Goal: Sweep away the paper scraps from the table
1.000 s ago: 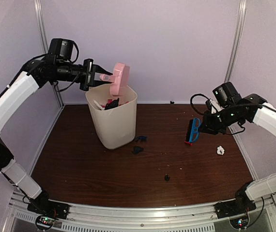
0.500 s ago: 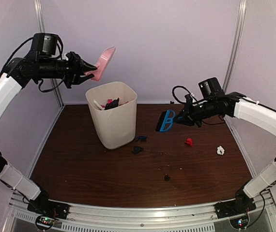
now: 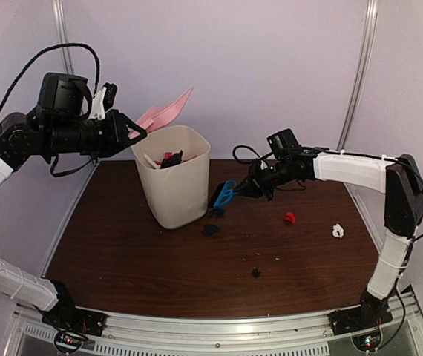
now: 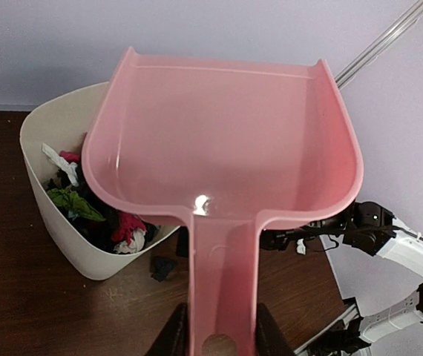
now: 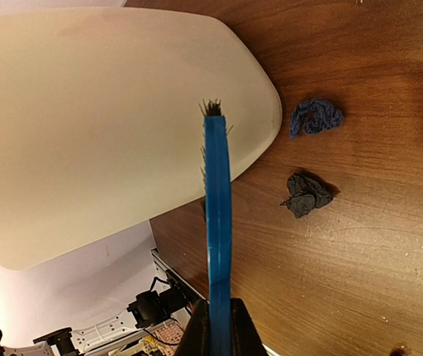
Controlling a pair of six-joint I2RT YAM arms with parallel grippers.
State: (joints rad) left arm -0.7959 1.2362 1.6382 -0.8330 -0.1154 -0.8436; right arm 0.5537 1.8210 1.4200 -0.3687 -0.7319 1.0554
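Observation:
My left gripper [image 3: 132,130] is shut on the handle of the pink dustpan [image 3: 165,113], held empty above the cream bin's far-left rim. In the left wrist view the dustpan [image 4: 226,148] fills the frame, its handle between my fingers [image 4: 174,335]. My right gripper [image 3: 254,184] is shut on the blue brush [image 3: 223,195], bristles close to the bin's right side. Paper scraps on the table [image 3: 122,252]: a blue one [image 5: 315,117], a dark grey one [image 5: 308,194], a red one [image 3: 289,217], a white one [image 3: 338,231], a black one [image 3: 256,272].
The cream bin [image 3: 173,185] stands at the back left of the table, with several colored scraps [image 4: 85,215] inside. A silver rail [image 3: 219,330] runs along the near edge. Purple walls close the back and sides.
My left arm swung the dustpan back and leftward, its mouth now flatter above the bin. My right arm carried the brush left across the table to the bin's side.

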